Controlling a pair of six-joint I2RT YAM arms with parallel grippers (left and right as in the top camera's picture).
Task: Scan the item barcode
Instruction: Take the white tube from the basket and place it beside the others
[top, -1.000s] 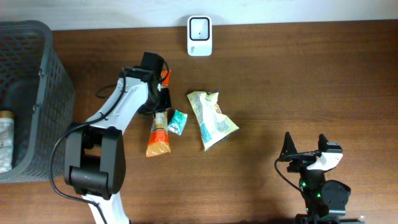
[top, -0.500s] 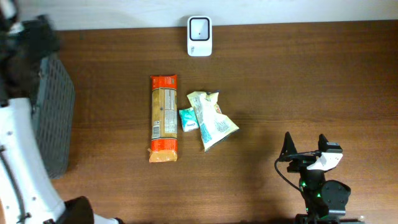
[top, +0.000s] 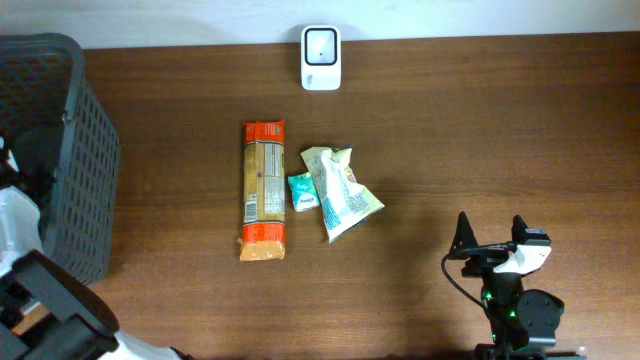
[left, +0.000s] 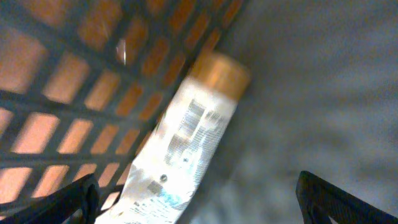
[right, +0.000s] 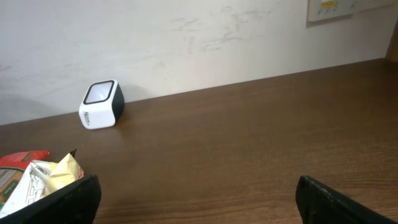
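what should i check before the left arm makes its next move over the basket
1. left tool open and empty: ok
2. bottle lies in the basket, in the left wrist view: ok
3. bottle barcode facing up: cannot tell, label blurred
4. scanner window uncovered: ok
5. right tool open, parked apart from the orange packet: ok

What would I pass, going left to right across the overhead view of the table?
dark mesh basket → long orange package → small teal packet → crumpled pale bag → right gripper
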